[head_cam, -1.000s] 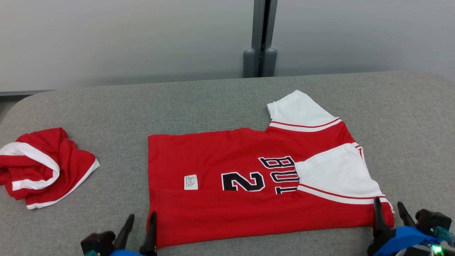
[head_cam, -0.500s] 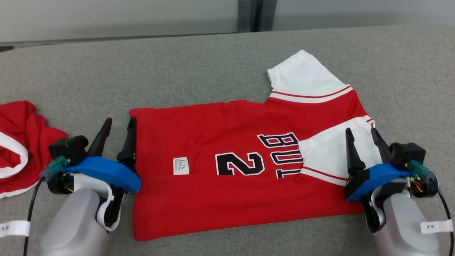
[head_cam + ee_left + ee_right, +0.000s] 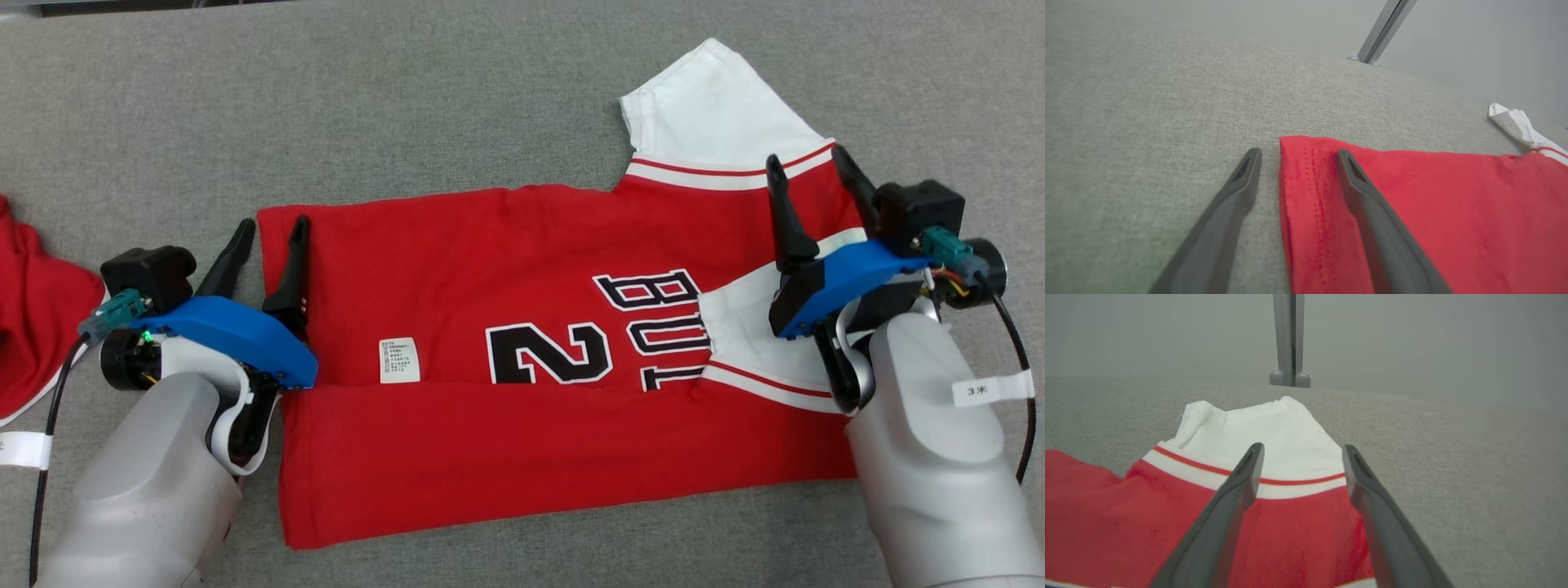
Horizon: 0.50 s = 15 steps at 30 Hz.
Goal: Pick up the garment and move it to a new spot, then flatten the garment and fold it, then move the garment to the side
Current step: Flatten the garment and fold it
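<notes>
Jersey (image 3: 522, 327), red with white sleeves, lies flat on the grey tabletop (image 3: 408, 98). Its near long edge is already folded up to the number, and its near sleeve (image 3: 743, 327) is tucked in over the lettering.

- Left pincer (image 3: 273, 224): we note it open, straddling the jersey's hem edge (image 3: 1298, 183), one finger over cloth, the other over bare tabletop.
- Right pincer (image 3: 804, 157): open, above the jersey's shoulder, just short of the striped seam of the far sleeve (image 3: 710, 106).
- Second red garment (image 3: 33, 327): bunched well off the jersey's hem end, beside the left forearm.

Risks, as we judge them:
- The left pinch may catch one layer only, or shove the hem into a ridge, because one finger rides outside the edge.
- The right pinch sits inboard of the far sleeve, which could trail or flop loose when lifted.
- Unequal lift at the two ends would skew the fold and spill the tucked near sleeve.
- The left arm swinging outward from the jersey could snag the second red garment.
</notes>
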### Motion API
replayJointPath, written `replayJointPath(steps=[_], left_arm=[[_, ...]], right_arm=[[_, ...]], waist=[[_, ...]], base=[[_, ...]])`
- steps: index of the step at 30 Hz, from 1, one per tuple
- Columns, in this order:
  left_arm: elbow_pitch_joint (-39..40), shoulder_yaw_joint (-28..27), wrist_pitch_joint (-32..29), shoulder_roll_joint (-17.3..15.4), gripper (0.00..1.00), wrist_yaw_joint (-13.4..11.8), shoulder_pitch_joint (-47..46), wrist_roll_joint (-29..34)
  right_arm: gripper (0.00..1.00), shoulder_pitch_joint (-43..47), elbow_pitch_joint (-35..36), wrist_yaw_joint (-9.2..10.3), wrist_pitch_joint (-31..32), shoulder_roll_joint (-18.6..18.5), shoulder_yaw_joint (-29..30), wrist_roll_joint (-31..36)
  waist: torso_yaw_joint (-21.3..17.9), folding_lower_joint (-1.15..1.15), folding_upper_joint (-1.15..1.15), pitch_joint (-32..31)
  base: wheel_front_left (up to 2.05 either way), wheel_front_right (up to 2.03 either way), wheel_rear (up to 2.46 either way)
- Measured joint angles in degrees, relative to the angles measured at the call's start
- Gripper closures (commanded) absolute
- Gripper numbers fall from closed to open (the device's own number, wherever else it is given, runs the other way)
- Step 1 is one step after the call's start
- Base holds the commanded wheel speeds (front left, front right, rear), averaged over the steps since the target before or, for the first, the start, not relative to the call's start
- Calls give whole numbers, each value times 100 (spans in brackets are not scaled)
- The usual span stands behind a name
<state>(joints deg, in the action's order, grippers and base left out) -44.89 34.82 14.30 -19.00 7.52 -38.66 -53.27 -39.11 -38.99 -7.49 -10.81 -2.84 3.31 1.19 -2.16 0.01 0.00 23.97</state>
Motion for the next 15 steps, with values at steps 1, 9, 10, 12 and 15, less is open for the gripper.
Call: replayJointPath(steps=[1,9,10,12,15], left_arm=[[21,93,12,-24,0,0,-38,-70],[502,973,70,-156,100,-9,-296,-444],[560,1038,76,-165,100,-9,-340,-476],[746,1094,76,-157,100,-8,-413,-474],[1062,1114,76,-113,100,-8,-477,-398]], right_arm=[[0,-81,23,0,71,0,8,34],[0,-994,-27,0,1199,-2,376,667],[0,-1121,-46,0,1377,-1,434,810],[0,-1341,-57,0,1738,7,628,1076],[0,-1639,-35,-1,2285,3,988,1485]], waist=[[18,0,0,26],[312,-1,0,233],[374,-1,0,266],[502,-1,0,332],[710,-1,0,445]], base=[[0,0,0],[0,0,0],[0,0,0],[0,0,0],[0,0,0]])
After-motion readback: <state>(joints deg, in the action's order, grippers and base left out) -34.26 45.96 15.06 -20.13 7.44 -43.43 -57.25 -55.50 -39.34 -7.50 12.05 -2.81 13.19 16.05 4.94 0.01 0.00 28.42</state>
